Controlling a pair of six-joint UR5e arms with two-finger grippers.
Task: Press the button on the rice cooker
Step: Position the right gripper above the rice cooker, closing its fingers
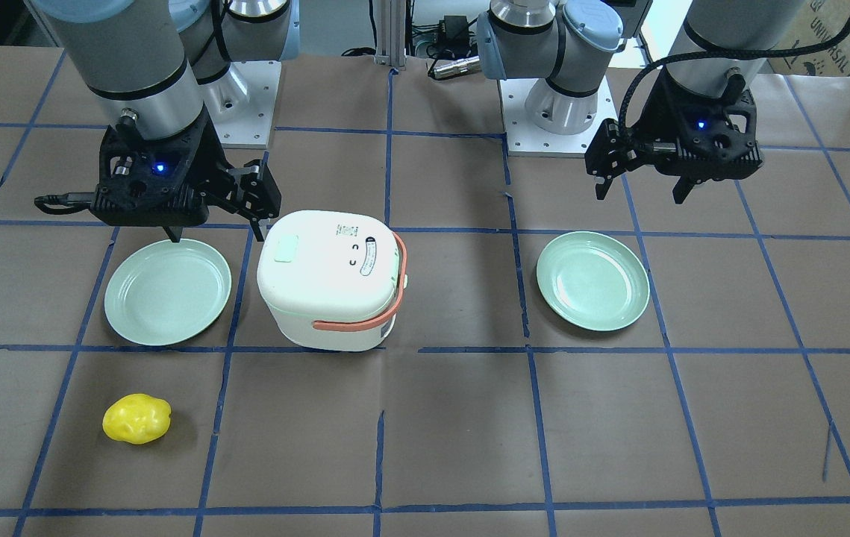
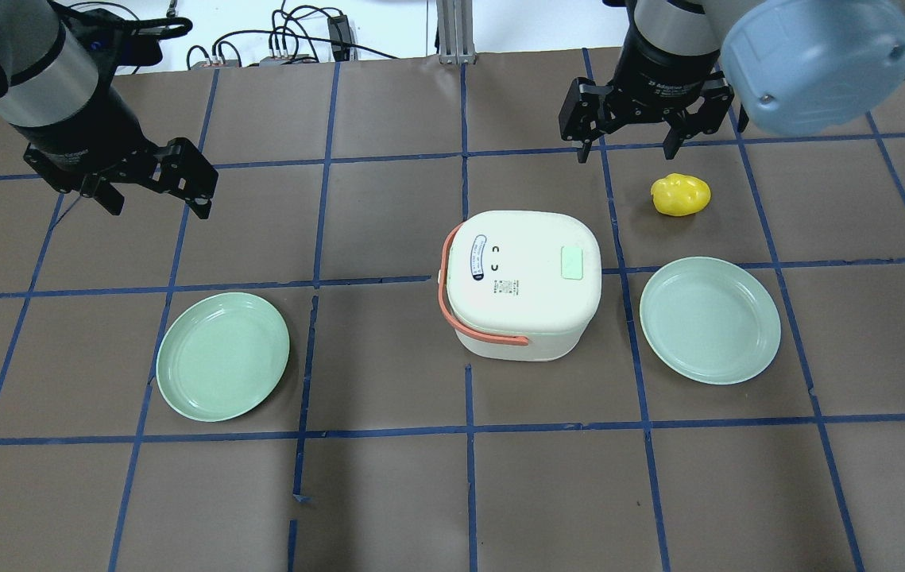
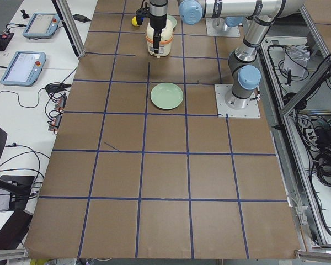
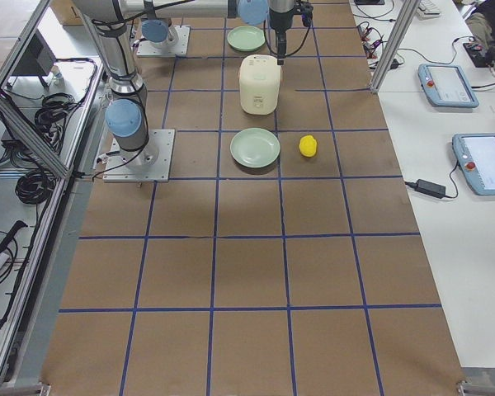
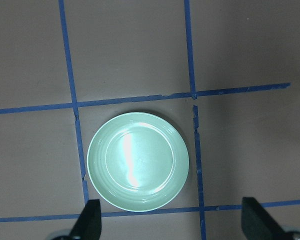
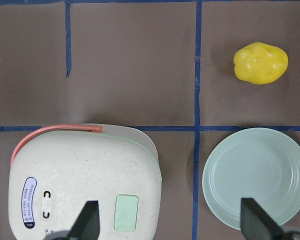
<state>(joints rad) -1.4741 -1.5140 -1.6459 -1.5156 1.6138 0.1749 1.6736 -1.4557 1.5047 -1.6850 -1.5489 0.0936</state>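
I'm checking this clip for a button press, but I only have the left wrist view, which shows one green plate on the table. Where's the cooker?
Observer: The cooker stands mid-table, on the right of that plate.
Operator: Is anything on the button?
Observer: No. The button is bare. The right gripper hovers open, touching nothing.
Operator: Anything else out there?
Observer: A yellow potato lies near a second plate, on the cooker's right.
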